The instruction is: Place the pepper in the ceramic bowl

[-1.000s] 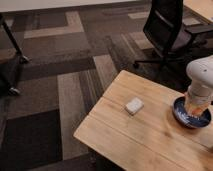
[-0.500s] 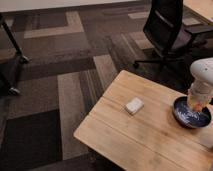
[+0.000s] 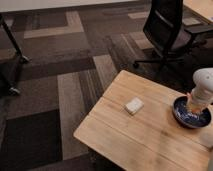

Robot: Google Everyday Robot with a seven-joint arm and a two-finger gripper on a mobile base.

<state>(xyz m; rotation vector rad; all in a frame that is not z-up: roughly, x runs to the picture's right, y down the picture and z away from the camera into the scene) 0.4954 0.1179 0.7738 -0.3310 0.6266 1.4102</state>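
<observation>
Gripper [image 3: 196, 106] over the bowl [image 3: 191, 116] at the table's right side.

Camera view: the white arm comes down from the right edge, and its gripper reaches into the dark-blue bowl on the wooden table [image 3: 145, 140]. An orange streak at the gripper's tip looks like the pepper [image 3: 190, 101], just above the bowl's inside; whether it rests on the glaze or hangs clear cannot be told, nor whether the gripper pinches it. A small white block [image 3: 133, 106] lies on the table well left of the bowl. A black office chair [image 3: 167, 31] stands on the carpet beyond the table.
</observation>
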